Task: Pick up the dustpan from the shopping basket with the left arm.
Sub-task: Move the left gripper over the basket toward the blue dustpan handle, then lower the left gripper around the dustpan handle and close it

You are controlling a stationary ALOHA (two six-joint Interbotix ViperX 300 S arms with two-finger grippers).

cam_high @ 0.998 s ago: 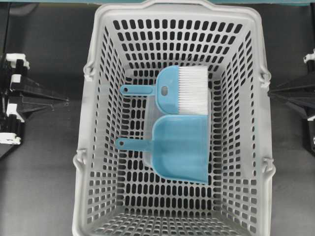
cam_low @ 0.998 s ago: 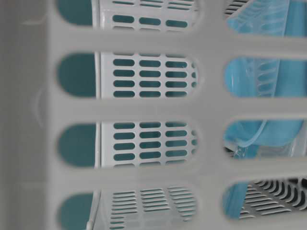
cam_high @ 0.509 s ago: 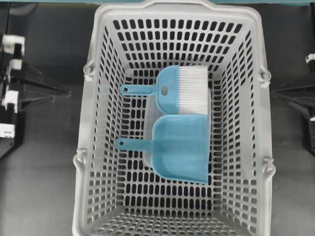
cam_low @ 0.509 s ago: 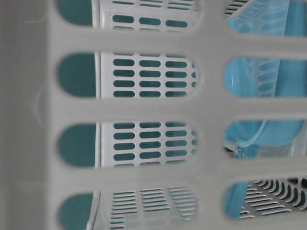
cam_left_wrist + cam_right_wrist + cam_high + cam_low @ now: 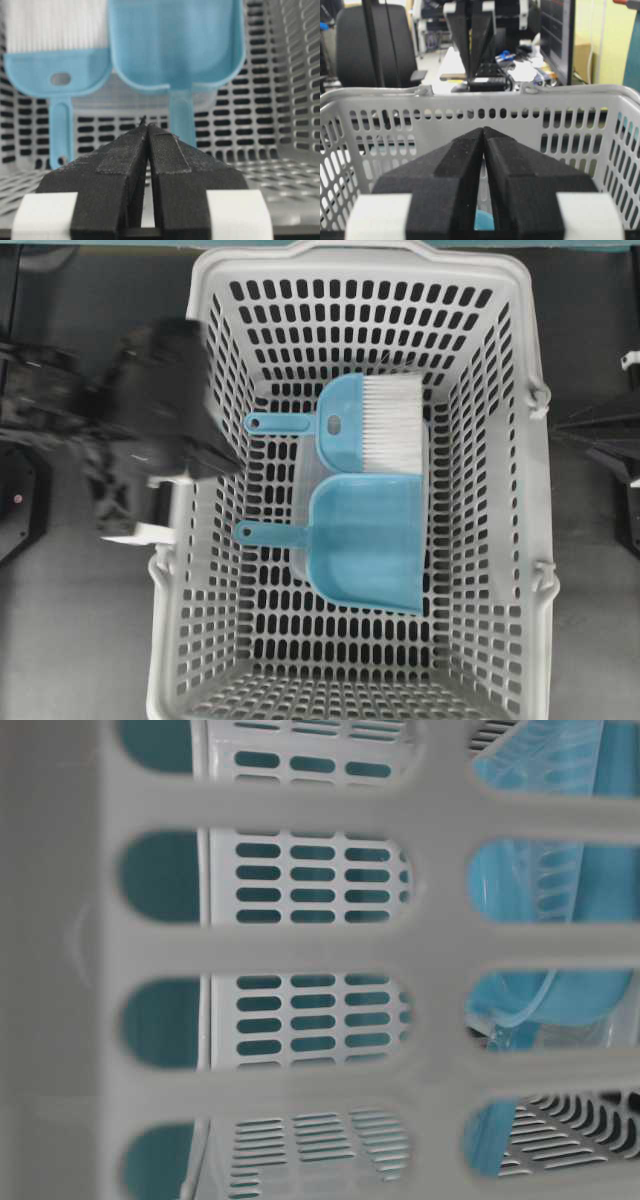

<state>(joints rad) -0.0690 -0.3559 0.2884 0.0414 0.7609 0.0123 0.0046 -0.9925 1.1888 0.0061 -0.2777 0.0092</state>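
Note:
The light blue dustpan lies flat on the floor of the grey shopping basket, its thin handle pointing left. My left gripper is blurred by motion and sits over the basket's left rim, left of the dustpan and apart from it. In the left wrist view the gripper is shut and empty, with the dustpan ahead and its handle just right of the tips. My right gripper is shut and empty outside the basket's right wall. The dustpan shows through the wall slots.
A blue hand brush with white bristles lies just behind the dustpan, its handle also pointing left; it shows in the left wrist view too. The basket's high slotted walls surround both. My right arm stays at the right edge.
My left arm has swung from the left edge of the table toward the basket and now reaches over its left rim. The dustpan and brush have not moved.

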